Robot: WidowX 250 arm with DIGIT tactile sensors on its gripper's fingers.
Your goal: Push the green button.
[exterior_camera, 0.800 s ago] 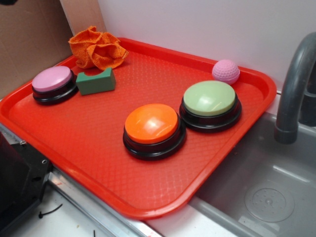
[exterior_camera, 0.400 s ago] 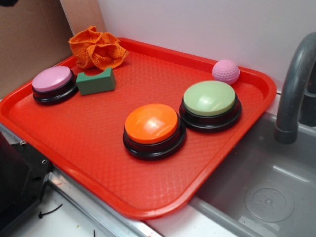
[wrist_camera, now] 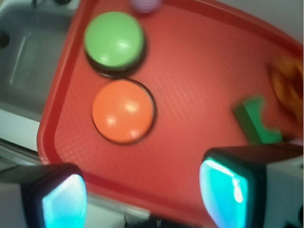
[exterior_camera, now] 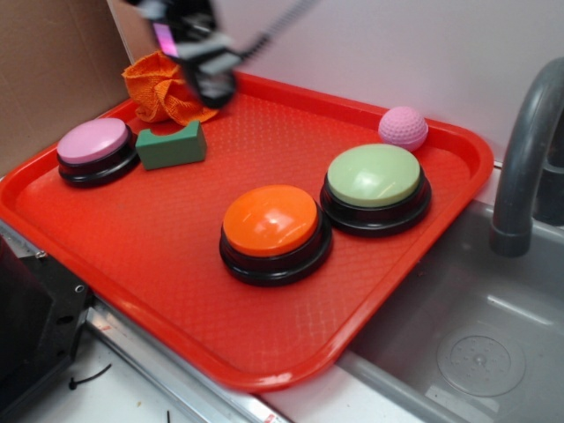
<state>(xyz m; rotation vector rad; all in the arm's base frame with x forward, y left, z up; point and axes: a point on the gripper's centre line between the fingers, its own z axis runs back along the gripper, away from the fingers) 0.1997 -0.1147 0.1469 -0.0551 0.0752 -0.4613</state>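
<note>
The gripper (exterior_camera: 214, 86) hung by the orange cloth (exterior_camera: 159, 88), jaws wide and empty. The green button (exterior_camera: 374, 174) sat close beside the orange one; a short reach risked pressing the adjacent orange button (exterior_camera: 270, 219).

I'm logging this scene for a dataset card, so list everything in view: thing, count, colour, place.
tray: 1, red, on the counter beside the sink
green button: 1, pale green dome on a black base, right part of the tray
orange button: 1, orange dome on a black base, middle of the tray, next to the green one
pink button: 1, pink dome on a black base, left end of the tray
block: 1, dark green, beside the pink button
cloth: 1, orange, crumpled, far left corner of the tray
ball: 1, pink, dimpled, far edge behind the green button
sink: 1, grey, right of the tray
faucet: 1, grey, over the sink
claw: 1, black, blurred, above the cloth, open
</note>
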